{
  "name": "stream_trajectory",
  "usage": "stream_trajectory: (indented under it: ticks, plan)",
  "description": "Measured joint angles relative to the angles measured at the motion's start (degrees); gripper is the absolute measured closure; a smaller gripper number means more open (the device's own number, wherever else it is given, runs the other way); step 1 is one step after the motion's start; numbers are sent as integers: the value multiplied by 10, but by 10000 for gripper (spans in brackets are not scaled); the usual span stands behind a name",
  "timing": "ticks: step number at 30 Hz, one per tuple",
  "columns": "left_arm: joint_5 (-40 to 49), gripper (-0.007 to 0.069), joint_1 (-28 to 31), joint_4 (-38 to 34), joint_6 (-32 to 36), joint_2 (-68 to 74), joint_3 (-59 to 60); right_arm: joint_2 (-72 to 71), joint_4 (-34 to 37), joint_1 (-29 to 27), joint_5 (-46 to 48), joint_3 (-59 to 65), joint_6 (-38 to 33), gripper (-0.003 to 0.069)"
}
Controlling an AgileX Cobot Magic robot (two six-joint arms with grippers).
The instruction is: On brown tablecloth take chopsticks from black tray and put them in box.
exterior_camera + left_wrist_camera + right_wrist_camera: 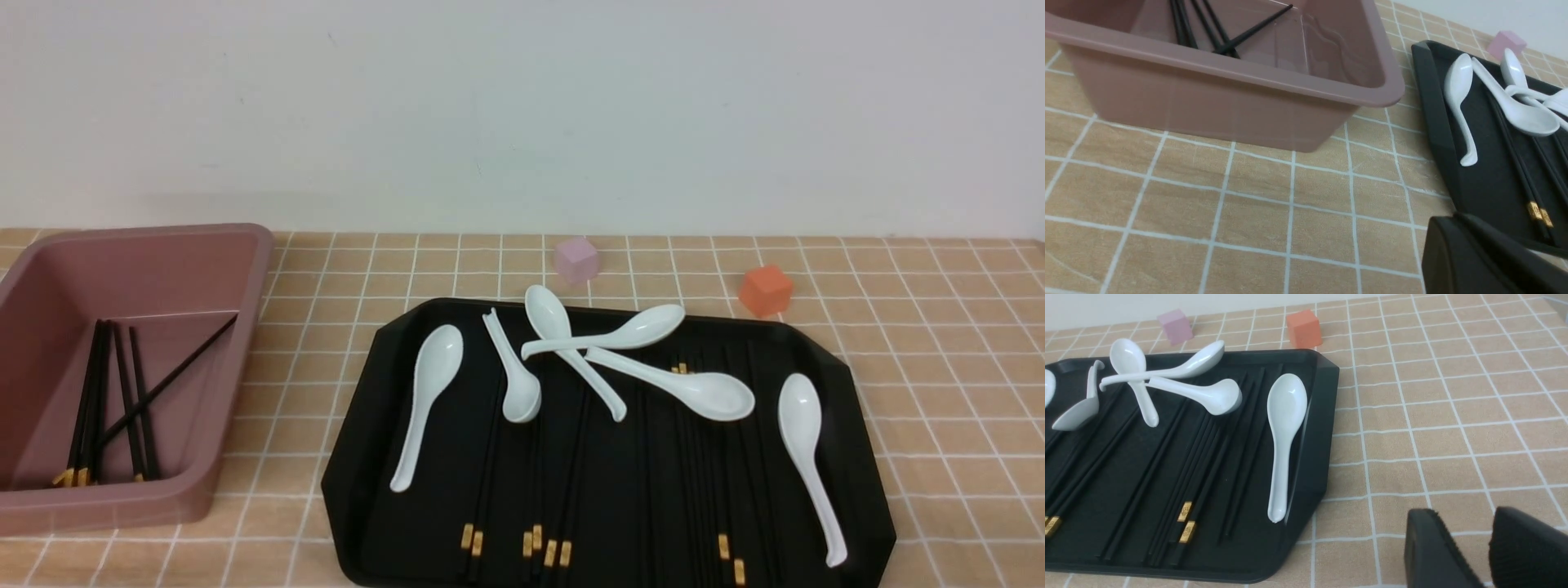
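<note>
The black tray (351,457) lies on the brown tablecloth (939,367) and holds several black chopsticks (490,457) with gold bands at the near end. Several more chopsticks (98,392) lie in the mauve box (253,269) at the left. Neither gripper shows in the front view. In the left wrist view my left gripper (1453,222) looks shut and empty, low over the cloth between the box (1208,106) and the tray's near corner (1433,114). In the right wrist view my right gripper (1461,516) is open and empty over bare cloth beside the tray's edge (1314,449).
Several white soup spoons (424,392) lie on the tray, some across the chopsticks. A pink cube (576,259) and an orange cube (765,290) stand behind the tray. A white wall closes the far side.
</note>
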Motion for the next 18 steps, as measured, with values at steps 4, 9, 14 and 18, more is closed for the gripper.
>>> stream_trajectory:
  ticks: [4,9,14,18]
  plan:
    - [0,629,0,0,0,0,0,0,0,0,0,0,0,419]
    - [0,626,0,1,0,0,0,0,0,0,0,0,0,419]
    - [0,620,0,1,0,0,0,0,0,0,0,0,0,419]
    - [0,618,0,1,0,0,0,0,0,0,0,0,0,419]
